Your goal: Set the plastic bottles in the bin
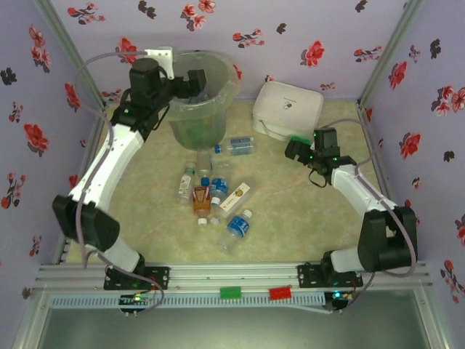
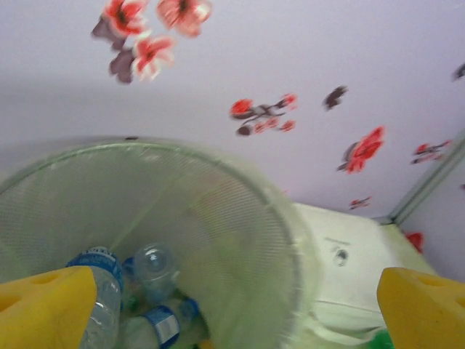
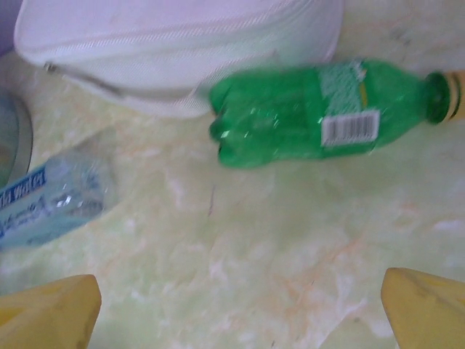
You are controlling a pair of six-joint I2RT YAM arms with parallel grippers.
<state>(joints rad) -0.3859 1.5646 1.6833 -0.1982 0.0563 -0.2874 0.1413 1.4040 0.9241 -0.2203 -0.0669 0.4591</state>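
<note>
The bin (image 1: 182, 120) stands at the back left, and several plastic bottles lie inside it, among them a clear one (image 2: 155, 267) and blue-labelled ones (image 2: 161, 325). My left gripper (image 1: 193, 80) hangs open over the bin's mouth (image 2: 218, 218), with nothing between its yellow fingertips (image 2: 43, 309). More bottles lie mid-table: a clear one (image 1: 236, 145), an amber one (image 1: 201, 200) and a blue-labelled one (image 1: 238, 225). A green bottle (image 3: 320, 113) lies against the white box. My right gripper (image 3: 240, 313) is open just short of it, low over the table (image 1: 299, 150).
A white lidded box (image 1: 287, 109) sits at the back right, touching the green bottle. A small white-and-yellow carton (image 1: 236, 198) lies among the mid-table bottles. A clear blue-labelled bottle (image 3: 51, 193) lies left of the right gripper. Flowered walls close in three sides.
</note>
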